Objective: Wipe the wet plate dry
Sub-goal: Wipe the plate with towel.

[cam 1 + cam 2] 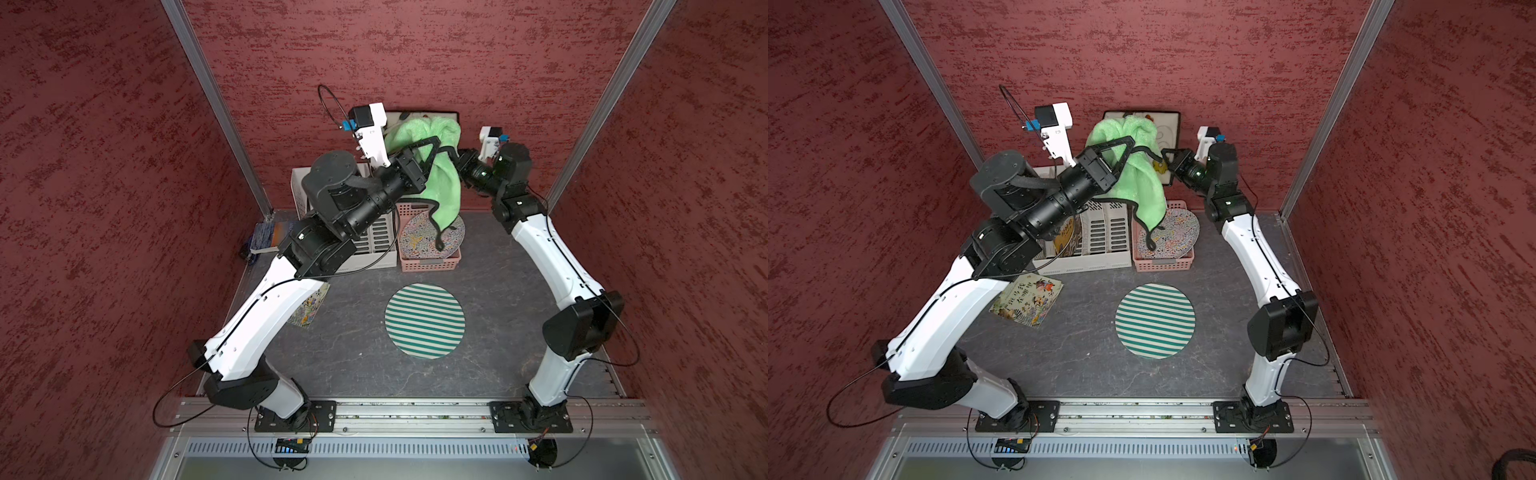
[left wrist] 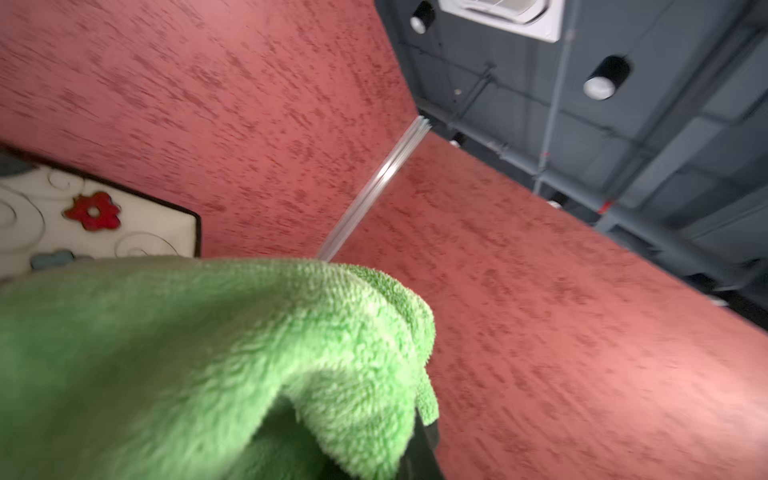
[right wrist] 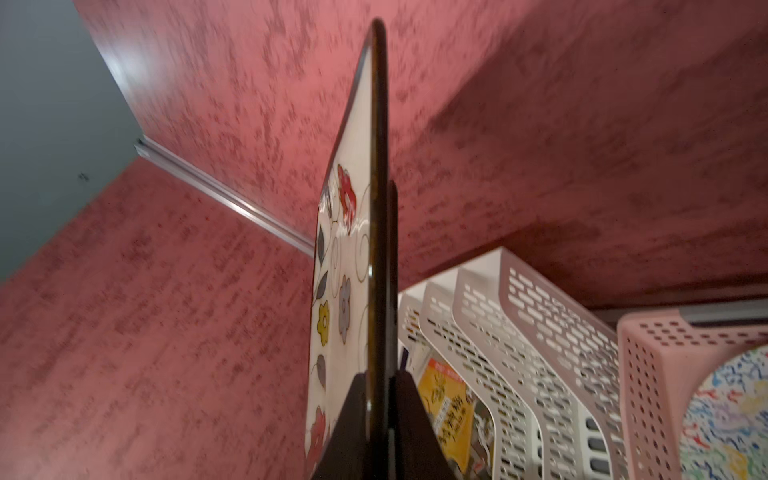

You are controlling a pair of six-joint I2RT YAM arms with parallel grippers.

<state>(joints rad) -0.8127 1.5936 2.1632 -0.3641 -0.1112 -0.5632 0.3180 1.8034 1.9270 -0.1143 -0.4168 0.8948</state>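
My right fingers (image 3: 409, 419) are clamped on the rim of the flowered plate (image 1: 1169, 126), held on edge up near the back wall (image 1: 1142, 54), and my left fingers (image 1: 1128, 143) are pinched shut on the soft green towel (image 1: 1140, 183) hanging in front of it; the plate looks stiff, glossy, probably slick and breakable, so I'd grip only the rim.

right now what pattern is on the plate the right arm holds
The plate is cream with red and yellow flowers, dark rim; clearest in the right wrist view.

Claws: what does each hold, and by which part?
Left claw grips the green cloth near its top; right claw pinches the flowered plate by its edge.
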